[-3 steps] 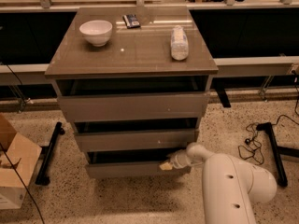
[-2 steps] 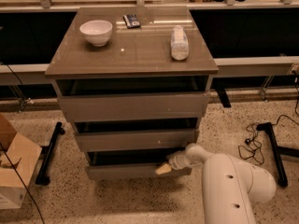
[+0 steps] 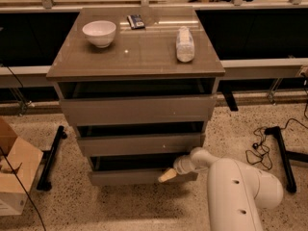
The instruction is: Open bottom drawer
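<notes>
The bottom drawer is the lowest, narrowest taupe-grey front of the three-drawer cabinet, with a dark gap above its top edge. My gripper is at the end of my white arm, which reaches in from the lower right. Its pale tip lies against the right part of the bottom drawer's front, just below the dark gap. The middle drawer and top drawer sit above it.
A white bowl, a lying clear bottle and a small dark packet are on the cabinet top. A cardboard box stands at the left. Black stand legs and cables lie on the speckled floor.
My gripper has slid a little to the left along the bottom drawer's front. The drawers look the same as before.
</notes>
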You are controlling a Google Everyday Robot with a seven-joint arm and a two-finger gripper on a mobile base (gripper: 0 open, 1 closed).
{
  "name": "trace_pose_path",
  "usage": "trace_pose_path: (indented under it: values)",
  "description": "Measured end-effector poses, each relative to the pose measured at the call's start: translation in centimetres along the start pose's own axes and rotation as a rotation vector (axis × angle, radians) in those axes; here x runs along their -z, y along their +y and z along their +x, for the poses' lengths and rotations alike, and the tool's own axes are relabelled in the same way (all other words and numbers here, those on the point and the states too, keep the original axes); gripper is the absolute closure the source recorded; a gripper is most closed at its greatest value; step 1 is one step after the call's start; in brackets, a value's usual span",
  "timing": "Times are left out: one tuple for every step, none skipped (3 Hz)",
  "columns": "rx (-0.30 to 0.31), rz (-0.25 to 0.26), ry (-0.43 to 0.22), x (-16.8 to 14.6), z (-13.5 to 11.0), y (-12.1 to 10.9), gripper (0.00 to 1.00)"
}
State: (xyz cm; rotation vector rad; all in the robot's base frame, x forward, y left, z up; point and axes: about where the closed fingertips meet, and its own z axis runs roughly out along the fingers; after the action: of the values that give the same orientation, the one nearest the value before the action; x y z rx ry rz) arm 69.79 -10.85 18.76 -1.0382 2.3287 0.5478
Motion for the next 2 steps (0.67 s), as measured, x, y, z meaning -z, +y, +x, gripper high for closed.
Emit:
trace_pose_path:
  values:
    - [0.068,-0.051,0.126,-0.6,1.6,1.1,0.0]
    - [0.191,-0.146,0.361,-0.2,4.7,3.3,0.0]
